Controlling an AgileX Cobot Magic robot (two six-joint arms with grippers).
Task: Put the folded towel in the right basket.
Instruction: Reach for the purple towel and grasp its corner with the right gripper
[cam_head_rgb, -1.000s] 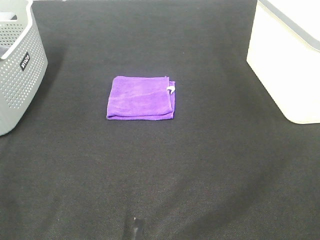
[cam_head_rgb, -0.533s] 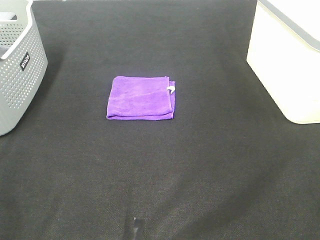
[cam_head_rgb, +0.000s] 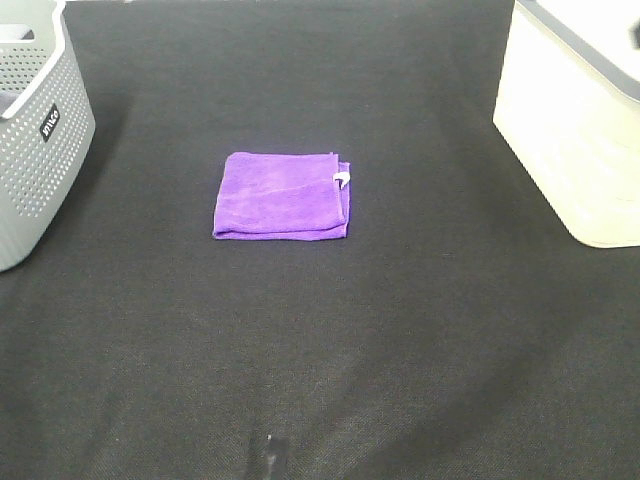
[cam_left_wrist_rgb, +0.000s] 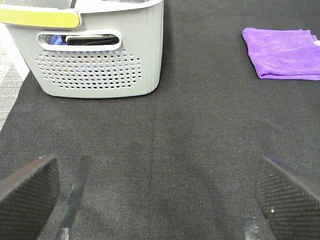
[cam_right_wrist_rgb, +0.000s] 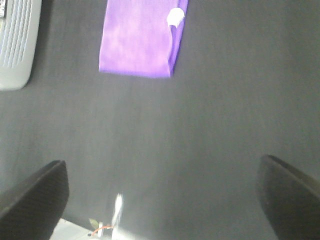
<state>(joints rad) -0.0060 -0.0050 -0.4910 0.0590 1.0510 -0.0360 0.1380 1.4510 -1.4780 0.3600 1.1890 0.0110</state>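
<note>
A: Where is the folded purple cloth towel?
B: Flat on the black mat, mid-table, well left of the white plastic basket.
A: And the fingers?
B: Left gripper and right gripper are both spread wide, empty; the towel lies ahead of each, likelier the right's job.

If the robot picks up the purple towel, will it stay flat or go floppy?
Probably floppy: the purple towel is soft folded cloth, so its layers may droop open. It looks thin, so likely light. Pushed, it might bunch on the textured black mat.

lab setup — black cloth tabletop
</note>
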